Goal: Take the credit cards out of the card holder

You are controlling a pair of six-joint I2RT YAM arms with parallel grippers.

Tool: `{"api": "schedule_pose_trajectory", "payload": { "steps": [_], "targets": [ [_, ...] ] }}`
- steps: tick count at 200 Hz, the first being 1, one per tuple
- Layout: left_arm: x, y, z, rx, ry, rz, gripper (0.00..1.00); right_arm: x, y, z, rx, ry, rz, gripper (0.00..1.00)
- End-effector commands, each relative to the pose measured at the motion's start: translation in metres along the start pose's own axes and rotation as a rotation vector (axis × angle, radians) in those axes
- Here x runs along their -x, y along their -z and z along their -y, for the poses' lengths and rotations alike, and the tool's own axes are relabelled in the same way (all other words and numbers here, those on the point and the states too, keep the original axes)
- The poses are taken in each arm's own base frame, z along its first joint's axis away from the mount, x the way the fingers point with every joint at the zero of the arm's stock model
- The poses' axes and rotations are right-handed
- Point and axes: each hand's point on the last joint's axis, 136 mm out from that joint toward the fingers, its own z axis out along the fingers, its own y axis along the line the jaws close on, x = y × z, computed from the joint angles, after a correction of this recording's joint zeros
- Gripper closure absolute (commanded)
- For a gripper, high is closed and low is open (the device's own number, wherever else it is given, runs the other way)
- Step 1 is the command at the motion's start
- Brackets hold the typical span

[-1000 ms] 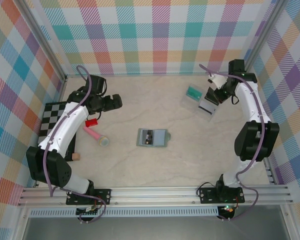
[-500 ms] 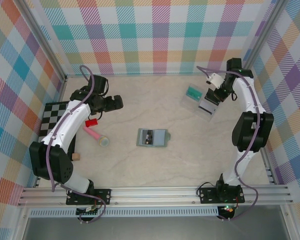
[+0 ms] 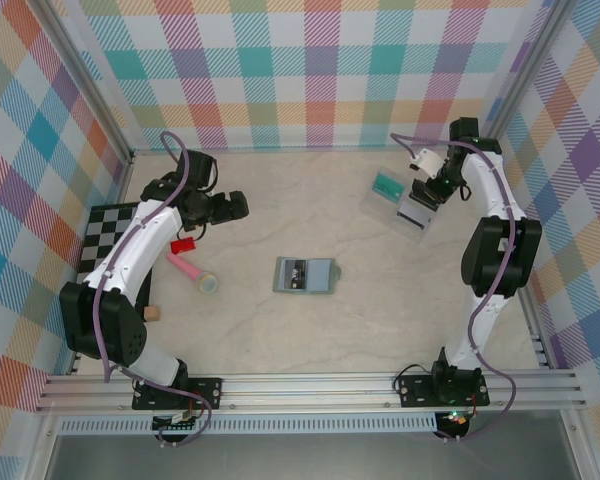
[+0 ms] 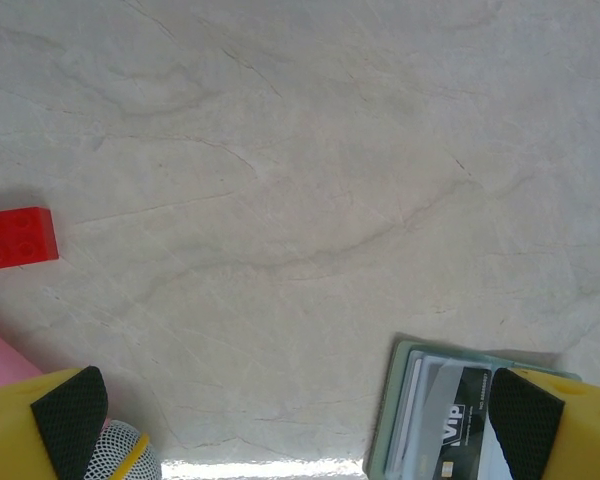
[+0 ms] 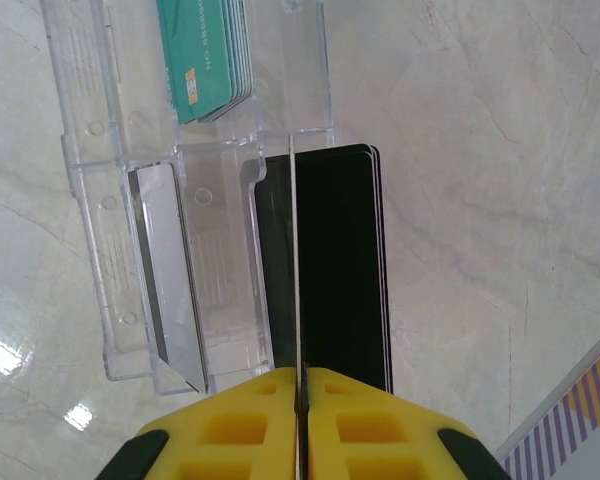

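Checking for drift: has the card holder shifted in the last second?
No. The card holder lies just where it was, at the same gap and angle to the red brick and the clear tray.

The grey-teal card holder lies open and flat, well apart from the clear tray, a dark card inside. Dark credit cards lie in the tray; apparently a thin card stands edge-on above them.
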Motion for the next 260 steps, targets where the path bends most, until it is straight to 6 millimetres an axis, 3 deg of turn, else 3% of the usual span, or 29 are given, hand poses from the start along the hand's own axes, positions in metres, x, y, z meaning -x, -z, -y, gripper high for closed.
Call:
{"api": "schedule_pose_trajectory", "payload": {
  "steps": [1, 67, 91, 126, 157, 184, 220, 260],
  "targets": [
    [-0.01, -0.007, -0.006, 0.009, 0.024, -0.047, 0.0, 0.002, 0.007, 0.003, 0.005, 0.013, 0.018, 0.9],
    [-0.012, -0.013, -0.004, 0.002, 0.026, -0.067, 0.0, -0.001, 0.014, 0.004, -0.012, 0.006, 0.021, 0.89],
    [-0.013, -0.014, -0.005, 0.002, 0.026, -0.071, 0.0, -0.001, 0.01, 0.01, -0.036, -0.021, 0.017, 0.77],
    [-0.014, -0.013, -0.006, 0.009, 0.024, -0.075, 0.0, 0.003, 0.01, 0.012, -0.041, -0.048, 0.035, 0.75],
    [-0.015, -0.012, -0.007, 0.01, 0.029, -0.073, 0.0, 0.016, 0.029, 0.015, -0.058, -0.085, 0.1, 0.64],
    [-0.017, -0.012, -0.003, -0.014, 0.047, -0.075, 0.0, 0.035, 0.058, 0.01, -0.054, -0.151, 0.218, 0.59],
    [-0.026, -0.012, 0.017, -0.147, 0.061, -0.091, 0.0, 0.062, 0.083, -0.029, -0.059, -0.18, 0.346, 0.58],
    [-0.04, -0.019, 0.026, -0.208, 0.112, -0.125, 0.0, 0.1, 0.108, -0.114, 0.177, -0.372, 0.498, 0.63]
  ]
}}
